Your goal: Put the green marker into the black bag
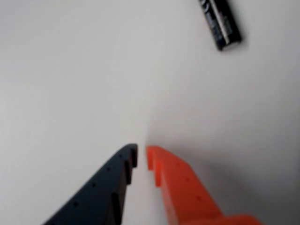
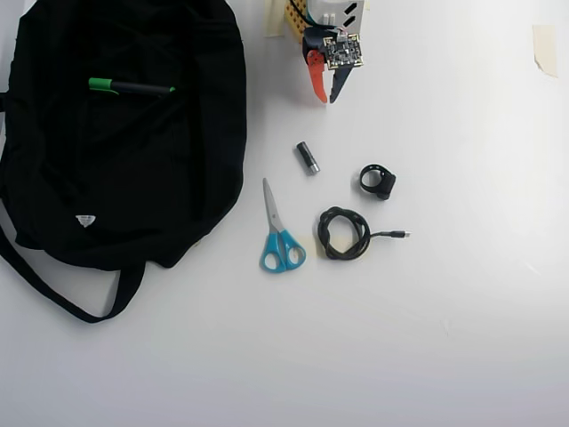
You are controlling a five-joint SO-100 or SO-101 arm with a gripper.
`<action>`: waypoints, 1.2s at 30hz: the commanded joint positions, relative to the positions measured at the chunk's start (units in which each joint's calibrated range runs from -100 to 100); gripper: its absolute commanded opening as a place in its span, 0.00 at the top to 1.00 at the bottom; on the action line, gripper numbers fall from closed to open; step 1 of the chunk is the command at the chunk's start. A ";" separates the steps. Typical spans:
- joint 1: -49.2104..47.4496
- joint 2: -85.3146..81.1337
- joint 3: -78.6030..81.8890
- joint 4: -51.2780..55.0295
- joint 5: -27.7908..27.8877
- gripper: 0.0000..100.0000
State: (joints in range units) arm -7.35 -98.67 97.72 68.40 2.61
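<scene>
The green marker (image 2: 130, 87) lies flat on top of the black bag (image 2: 116, 178), near the bag's upper left, green cap to the left. The bag fills the left of the overhead view, with a white triangular label and a strap running off its lower left. My gripper (image 2: 327, 96) hangs over bare table at the top centre, right of the bag and well apart from the marker. Its orange and black fingers nearly touch and hold nothing. The wrist view shows the gripper (image 1: 141, 152) over white table; neither marker nor bag shows there.
A short grey-black battery (image 2: 308, 157) lies below the gripper and shows at the top right of the wrist view (image 1: 222, 23). Blue-handled scissors (image 2: 280, 233), a coiled black cable (image 2: 345, 233) and a small black ring part (image 2: 378, 181) lie mid-table. Tape (image 2: 544, 46) is stuck at the upper right.
</scene>
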 commanded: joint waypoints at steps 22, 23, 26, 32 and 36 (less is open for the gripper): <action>0.32 -0.66 1.65 4.38 0.01 0.98; 0.32 -0.66 1.65 4.38 0.01 0.98; 0.32 -0.66 1.65 4.38 0.01 0.98; 0.32 -0.66 1.65 4.38 0.01 0.98; 0.32 -0.66 1.65 4.38 0.01 0.98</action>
State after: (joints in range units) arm -7.27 -98.75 97.96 70.72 2.61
